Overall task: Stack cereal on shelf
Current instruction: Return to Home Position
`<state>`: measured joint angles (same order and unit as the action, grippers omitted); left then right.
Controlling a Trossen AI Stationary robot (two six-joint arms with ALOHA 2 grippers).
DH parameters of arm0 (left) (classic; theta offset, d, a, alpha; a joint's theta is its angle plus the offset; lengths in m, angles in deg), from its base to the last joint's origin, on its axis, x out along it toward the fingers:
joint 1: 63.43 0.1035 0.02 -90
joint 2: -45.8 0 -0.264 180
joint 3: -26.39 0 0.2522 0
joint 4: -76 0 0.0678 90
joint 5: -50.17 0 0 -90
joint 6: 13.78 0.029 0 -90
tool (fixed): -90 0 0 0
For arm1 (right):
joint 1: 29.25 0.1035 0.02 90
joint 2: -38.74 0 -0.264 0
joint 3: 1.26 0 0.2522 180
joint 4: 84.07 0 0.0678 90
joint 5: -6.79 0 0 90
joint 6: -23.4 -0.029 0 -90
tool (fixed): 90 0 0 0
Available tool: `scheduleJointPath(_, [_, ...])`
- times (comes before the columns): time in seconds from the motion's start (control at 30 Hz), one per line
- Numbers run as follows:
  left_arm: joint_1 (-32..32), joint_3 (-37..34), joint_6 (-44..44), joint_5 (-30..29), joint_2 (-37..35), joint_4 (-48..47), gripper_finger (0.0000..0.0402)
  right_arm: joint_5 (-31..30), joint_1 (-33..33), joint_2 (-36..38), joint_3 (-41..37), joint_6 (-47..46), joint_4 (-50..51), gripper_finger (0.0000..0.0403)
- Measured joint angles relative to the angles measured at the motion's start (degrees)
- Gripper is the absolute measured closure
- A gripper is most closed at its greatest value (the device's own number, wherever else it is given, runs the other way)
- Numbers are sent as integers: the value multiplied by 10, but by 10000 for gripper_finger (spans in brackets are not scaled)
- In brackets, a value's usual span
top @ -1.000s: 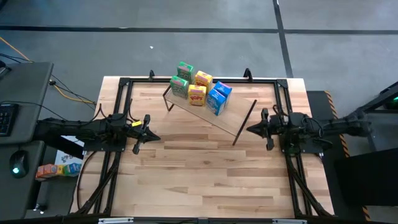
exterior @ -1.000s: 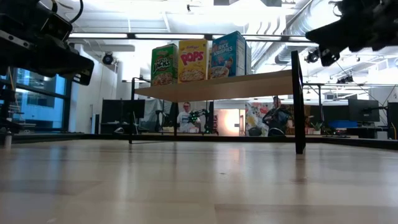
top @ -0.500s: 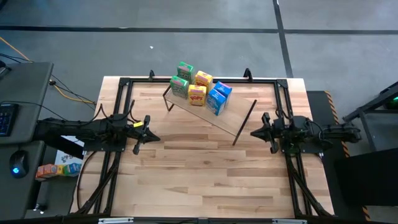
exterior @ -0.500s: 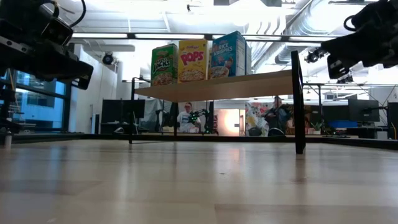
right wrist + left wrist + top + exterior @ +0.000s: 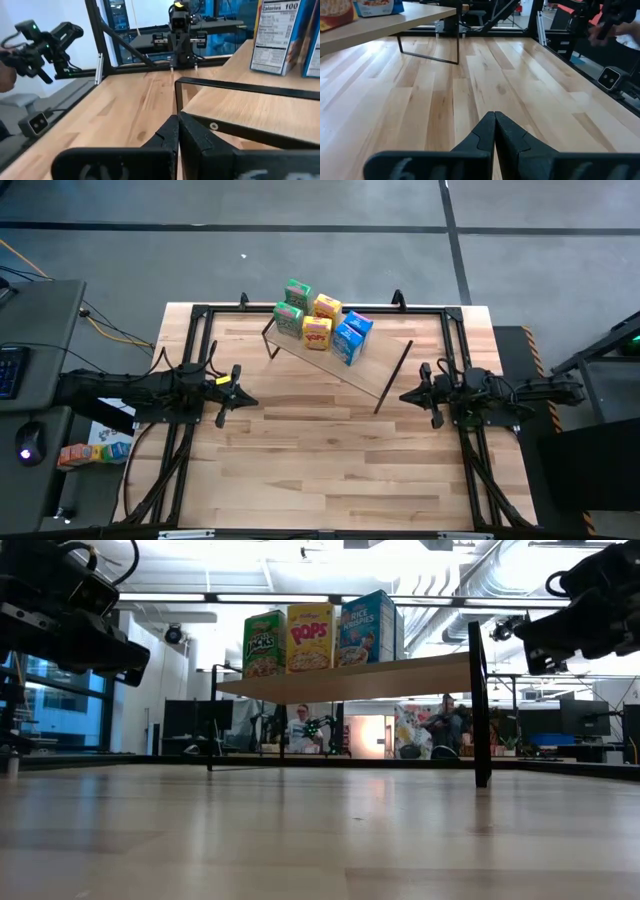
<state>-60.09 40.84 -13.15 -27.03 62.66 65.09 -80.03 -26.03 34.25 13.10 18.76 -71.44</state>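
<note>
Several small cereal boxes stand in two rows on the shelf (image 5: 340,360), a light-wood board on thin black rod legs set slantwise at the table's far middle. The boxes are green (image 5: 298,293), yellow (image 5: 317,332) and blue (image 5: 352,337). The low view shows a green (image 5: 264,644), a yellow (image 5: 309,638) and a blue box (image 5: 366,628) upright on the board (image 5: 350,680). My left gripper (image 5: 248,402) is shut above the table's left middle, pointing right. My right gripper (image 5: 402,394) is shut and points left, close to the shelf's right-end leg (image 5: 225,86). Neither holds anything.
A black frame (image 5: 200,315) runs along the table's left, far and right sides. Bare wooden tabletop (image 5: 320,460) spreads between the arms and toward the near edge. In the room beyond the table, people sit at desks (image 5: 300,728).
My right gripper has come down from high above the table's right side to about the height of the shelf board, staying shut and staying beside the shelf's right end. The boxes and the shelf have not moved.
</note>
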Motion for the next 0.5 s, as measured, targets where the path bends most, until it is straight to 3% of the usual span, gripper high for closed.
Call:
scheduleJointPath(0.23, [0, 0, 0, 0, 0, 0, 401, 0, 0, 0, 0, -56, 0, 403])
scheduleJointPath(0.5, [-5, 0, 0, -5, -24, -1, 401, 0, 0, 0, 0, -58, 0, 403])
